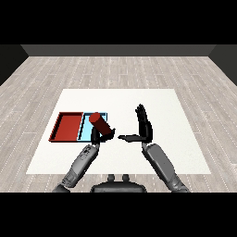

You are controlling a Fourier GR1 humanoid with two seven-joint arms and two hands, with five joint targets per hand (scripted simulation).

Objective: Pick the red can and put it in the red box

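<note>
The red can (pixel 99 122) is tilted, its top leaning toward the far left, and it hangs over the near right part of the light blue tray (pixel 87 131). My left hand (pixel 98 135) is curled round the can's lower end, just at that tray's near right corner. The red tray (pixel 67 127) lies left of the blue one with nothing in it. My right hand (pixel 143 124) stands open near the table's middle, fingers straight up and thumb pointing left toward the can, apart from it.
The two trays sit side by side on the left half of the white table (pixel 162 106). Grey wood floor surrounds the table. My right forearm (pixel 162 164) comes in from the lower right.
</note>
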